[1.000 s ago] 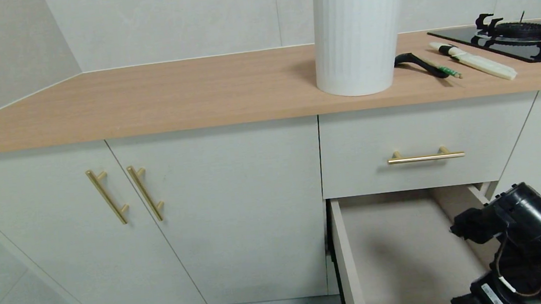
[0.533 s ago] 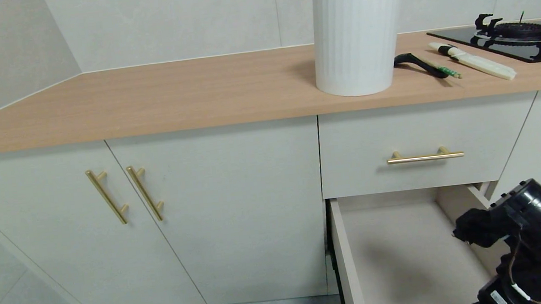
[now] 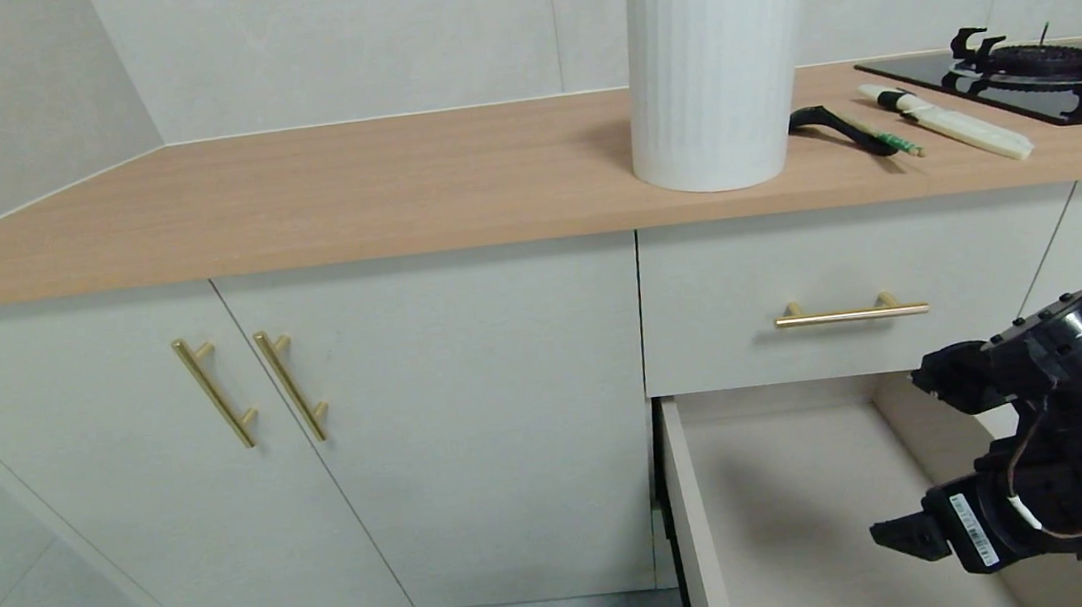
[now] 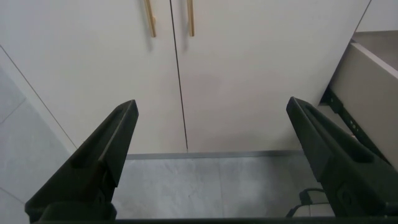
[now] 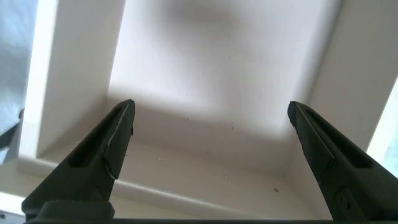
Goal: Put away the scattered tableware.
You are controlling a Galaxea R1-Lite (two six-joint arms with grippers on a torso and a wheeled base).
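On the wooden counter lie a black-handled utensil point(image 3: 839, 126), a thin green-tipped stick point(image 3: 901, 143) and a white knife point(image 3: 949, 122), to the right of a tall white ribbed canister point(image 3: 711, 54). Below them the lower drawer point(image 3: 694, 519) stands pulled out, nothing lying in it. My right arm point(image 3: 1069, 449) hangs over the drawer's right side. My right gripper point(image 5: 211, 107) is open and holds nothing, looking down at the bare drawer floor point(image 5: 217, 62). My left gripper point(image 4: 211, 104) is open too, low in front of the cabinet doors point(image 4: 249, 68).
A black gas hob point(image 3: 1029, 71) sits at the counter's far right. A shut drawer with a gold handle point(image 3: 852, 314) is above the open one. Two cabinet doors with gold handles point(image 3: 248, 390) are to the left. The open drawer's side point(image 4: 367, 74) juts out beside my left gripper.
My right arm has risen and swung over the open drawer, its wrist now higher near the shut drawer's lower edge. The counter items have not moved.
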